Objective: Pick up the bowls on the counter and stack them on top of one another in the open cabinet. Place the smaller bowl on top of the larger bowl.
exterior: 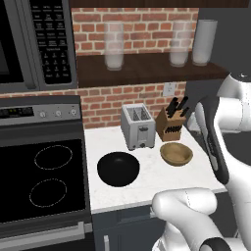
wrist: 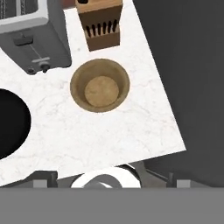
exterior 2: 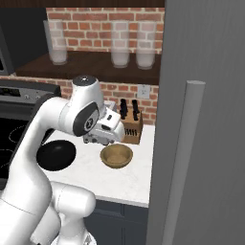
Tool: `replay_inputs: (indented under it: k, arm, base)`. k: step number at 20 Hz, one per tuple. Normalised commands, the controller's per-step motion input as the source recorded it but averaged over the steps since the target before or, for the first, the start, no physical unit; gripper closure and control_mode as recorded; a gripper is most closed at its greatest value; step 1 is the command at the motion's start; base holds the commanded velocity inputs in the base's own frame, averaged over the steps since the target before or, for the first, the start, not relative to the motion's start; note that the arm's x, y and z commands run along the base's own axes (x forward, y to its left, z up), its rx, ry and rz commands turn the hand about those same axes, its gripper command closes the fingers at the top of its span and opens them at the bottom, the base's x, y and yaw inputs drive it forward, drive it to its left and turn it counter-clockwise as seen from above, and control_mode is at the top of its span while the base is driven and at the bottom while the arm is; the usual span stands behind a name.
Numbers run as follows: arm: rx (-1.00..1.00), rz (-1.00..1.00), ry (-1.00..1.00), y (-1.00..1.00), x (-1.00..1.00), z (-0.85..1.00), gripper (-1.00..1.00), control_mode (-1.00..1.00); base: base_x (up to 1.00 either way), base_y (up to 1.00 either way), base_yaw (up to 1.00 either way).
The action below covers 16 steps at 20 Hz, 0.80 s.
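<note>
You have a glossy black bowl [exterior: 118,168] and a tan wooden bowl [wrist: 100,85], its flat bottom a paler tan than its walls. Both sit on a white countertop [exterior: 147,184] with faint grey veining and dark grey fronts. Your toaster [exterior: 138,126] is silver-grey with dark slots; the knife block [exterior: 170,125] is brown wood with black handles. Behind them you see red brick with pale mortar, and a dark brown shelf [exterior: 142,70] carrying clear, pale glasses. The stovetop [exterior: 44,179] is black with thin white burner rings.
</note>
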Motion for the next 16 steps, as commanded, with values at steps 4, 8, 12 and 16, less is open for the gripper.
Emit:
replay_inputs:
  k: [4,8,12,16]
  arm:
    - [0.13,-0.2,0.05,-0.21,0.29,-0.45,-1.0,-1.0]
    - [0.16,-0.1,0.07,-0.21,0.56,-0.38,-1.0,-1.0]
    - [0.13,-0.02,0.09,-0.26,0.67,-0.35,-1.0,-1.0]
    - [0.02,0.0,0.05,-0.19,0.66,-0.4,-1.0,-1.0]
  base:
    - [0.0,0.0,0.0]
    - [0.0,0.0,0.0]
    - [0.0,0.0,0.0]
    - [0.0,0.0,0.0]
